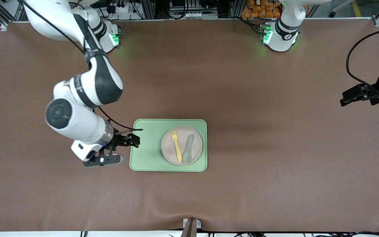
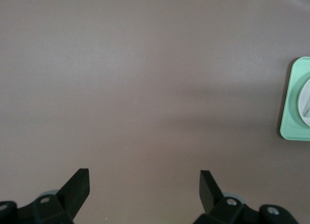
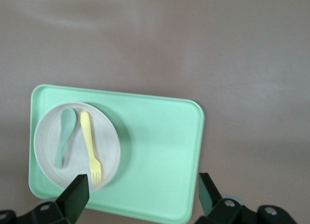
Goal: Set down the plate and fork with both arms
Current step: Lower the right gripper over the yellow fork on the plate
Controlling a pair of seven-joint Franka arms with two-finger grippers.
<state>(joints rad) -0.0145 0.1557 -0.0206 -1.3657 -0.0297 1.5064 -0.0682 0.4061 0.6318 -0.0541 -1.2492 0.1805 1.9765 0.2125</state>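
On the pale green tray (image 1: 146, 154) the plate (image 1: 168, 148) sits toward the left arm's end, and lying side by side on the plate are the yellow fork (image 1: 176, 145) and a grey-green spoon (image 1: 188, 149), the spoon on the side toward the left arm — so close together that a reach for the fork could nudge or pinch the spoon as well. The fork also lies flat on a shallow dish, so fingertips coming down on it may slip off the thin handle or tip the plate; lifting the plate by its rim with cutlery aboard could send both pieces sliding. The right gripper (image 1: 128, 140) hangs over the tray's edge at the right arm's end, jaws spread wide, holding and touching nothing, its fingertips (image 3: 77, 195) framing the tray in the wrist view. The left gripper (image 1: 354, 96) waits over bare brown table (image 1: 258, 98) well away from the tray, jaws equally released — nothing between them.
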